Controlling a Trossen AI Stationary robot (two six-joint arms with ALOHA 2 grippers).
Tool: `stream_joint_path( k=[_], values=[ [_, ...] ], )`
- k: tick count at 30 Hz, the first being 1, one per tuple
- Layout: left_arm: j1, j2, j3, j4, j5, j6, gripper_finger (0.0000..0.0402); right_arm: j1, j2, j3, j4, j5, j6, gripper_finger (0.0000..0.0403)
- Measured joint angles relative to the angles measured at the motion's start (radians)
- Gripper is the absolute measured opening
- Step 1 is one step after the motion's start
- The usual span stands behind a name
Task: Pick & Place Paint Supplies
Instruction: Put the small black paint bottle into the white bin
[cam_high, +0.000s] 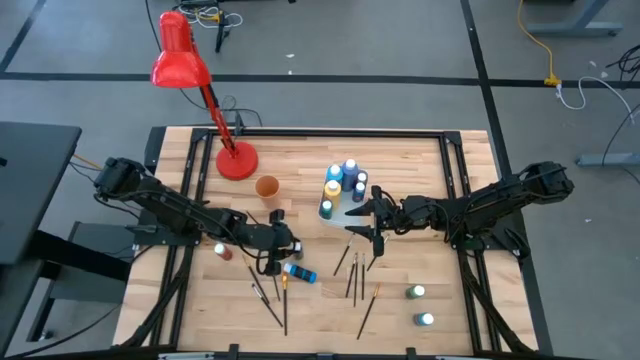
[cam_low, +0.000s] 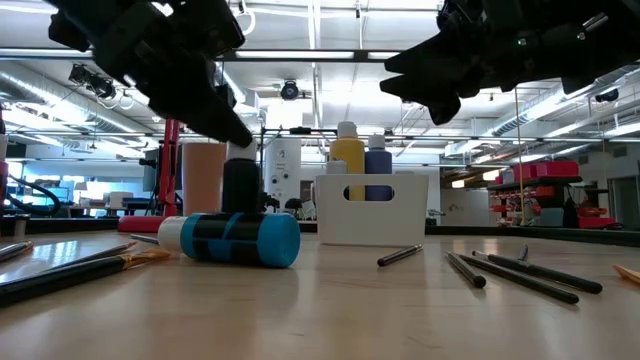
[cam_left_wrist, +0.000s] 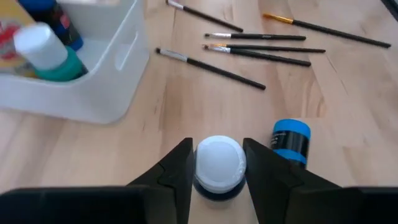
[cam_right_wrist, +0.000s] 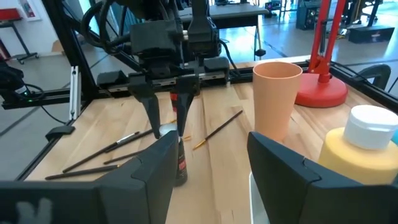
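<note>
A dark paint bottle with a white cap (cam_left_wrist: 217, 163) stands upright on the table (cam_low: 240, 185). My left gripper (cam_high: 284, 246) is closed around its cap. A blue bottle (cam_left_wrist: 290, 142) lies on its side just beside it (cam_high: 300, 272). Several thin brushes (cam_high: 352, 270) lie scattered at the table's middle and near side. A white bin (cam_left_wrist: 93, 93) holds several bottles (cam_high: 340, 182). My right gripper (cam_high: 372, 218) hovers open beside the bin, above the table, with nothing between its fingers (cam_right_wrist: 208, 168). My left gripper pinches the bottle's white cap (cam_left_wrist: 217, 155) between its two fingers, one on each side of it. The fingers (cam_left_wrist: 180, 174) come slanting down from the table's left side. The bottle stands upright with its bottom on the table.
A red desk lamp has its base (cam_high: 236, 160) at the far left, with an orange cup (cam_high: 267, 187) next to it. Two green bottles (cam_high: 415, 292) stand at the near right. A red-brown bottle (cam_high: 224, 252) stands by my left arm.
</note>
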Motion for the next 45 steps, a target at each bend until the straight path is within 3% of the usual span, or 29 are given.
stream_joint_path(
  k=[12,23,35,39,45],
  values=[
    [0.007,0.000,0.147,0.033,-0.016,0.191,0.0126,0.069,0.003,0.039,0.008,-0.001,-0.042,0.0196],
    [0.035,0.000,0.195,0.032,-0.027,0.278,0.0126,0.090,0.234,0.238,-0.095,0.000,-0.159,0.0199],
    [0.035,0.000,0.195,0.033,-0.057,0.304,0.0126,0.061,0.334,0.384,-0.180,0.008,-0.171,0.0263],
    [0.035,0.000,0.195,0.040,-0.079,0.314,0.0126,0.061,0.335,0.387,-0.204,0.011,-0.171,0.0241],
    [0.034,0.000,0.195,0.031,-0.078,0.308,0.0128,0.054,0.335,0.388,-0.200,0.008,-0.162,0.0172]
  ],
)
